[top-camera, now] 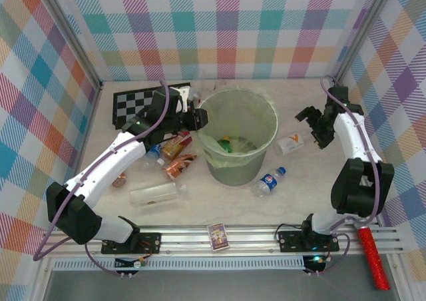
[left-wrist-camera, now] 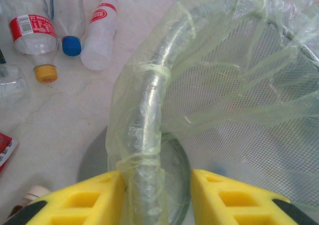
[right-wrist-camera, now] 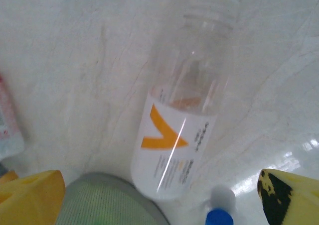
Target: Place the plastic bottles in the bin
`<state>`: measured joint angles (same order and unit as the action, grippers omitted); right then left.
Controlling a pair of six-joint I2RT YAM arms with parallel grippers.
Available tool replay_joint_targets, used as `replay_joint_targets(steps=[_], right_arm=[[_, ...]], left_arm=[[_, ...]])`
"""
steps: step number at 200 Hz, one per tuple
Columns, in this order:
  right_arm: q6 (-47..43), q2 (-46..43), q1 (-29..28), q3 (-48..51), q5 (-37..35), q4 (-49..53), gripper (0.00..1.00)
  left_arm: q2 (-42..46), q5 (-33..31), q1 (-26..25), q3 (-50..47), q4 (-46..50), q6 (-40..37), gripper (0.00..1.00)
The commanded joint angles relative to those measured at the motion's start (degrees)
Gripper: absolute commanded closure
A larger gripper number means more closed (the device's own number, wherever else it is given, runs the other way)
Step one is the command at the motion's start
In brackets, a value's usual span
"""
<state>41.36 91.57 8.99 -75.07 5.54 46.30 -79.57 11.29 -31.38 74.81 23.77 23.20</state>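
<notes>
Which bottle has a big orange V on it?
The clear bottle with the white label, lying just right of the bin. The blue-capped bottle nearer the front has a blue label instead.

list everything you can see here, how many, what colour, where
silver metal-mesh round bin: one, centre of the table, thin pale green liner over its rim, green and yellow bits inside
plastic bottles left of the bin: at least four, clear and orange-brown, lying in a loose cluster
clear bottle with blue cap: one, lying near the bin's right side
clear bottle with orange V label: one, lying right of the bin
black-and-white checkerboard: one, far left of the table
small picture card box: one, on the near rail
red glittery stick: one, near right corner
left gripper: yellow pads, part open at the bin's rim
right gripper: yellow pads, open above the V-label bottle
</notes>
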Motion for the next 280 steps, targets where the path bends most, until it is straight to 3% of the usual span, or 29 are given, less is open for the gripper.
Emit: replay_joint_targets(steps=[1,50,93,129,199,249,280], right_arm=[[4.1,4.3,-0.1,-0.5,-2.9,-3.3,0.01],[6.6,13.5,0.0,1.0,-0.6,-8.2,0.01],[8.0,15.9,-0.1,3.0,0.0,-11.3,0.01],[7.8,16.5,-0.1,2.9,-0.4,-11.0,0.17],[5.5,13.7,0.3,1.0,-0.1,-8.6,0.37],[-7.4,5.6,0.2,-5.6,0.1,2.9,0.39],[-15.1,-3.4,0.3,-8.2,7.4,7.1,0.44]], left_arm=[[-0.7,0.7,-0.8,-0.7,0.9,0.3,0.62],[-0.3,0.1,-0.8,-1.1,1.2,0.3,0.62],[-0.3,0.1,-0.8,-1.2,1.2,0.4,0.62],[-0.4,0.3,-0.8,-1.0,1.3,0.4,0.62],[-1.0,0.7,-0.8,-0.2,1.5,0.2,0.62],[-1.7,1.3,-0.8,0.2,1.9,-1.4,0.62],[-1.8,1.0,-0.8,0.8,2.7,-2.0,0.62]])
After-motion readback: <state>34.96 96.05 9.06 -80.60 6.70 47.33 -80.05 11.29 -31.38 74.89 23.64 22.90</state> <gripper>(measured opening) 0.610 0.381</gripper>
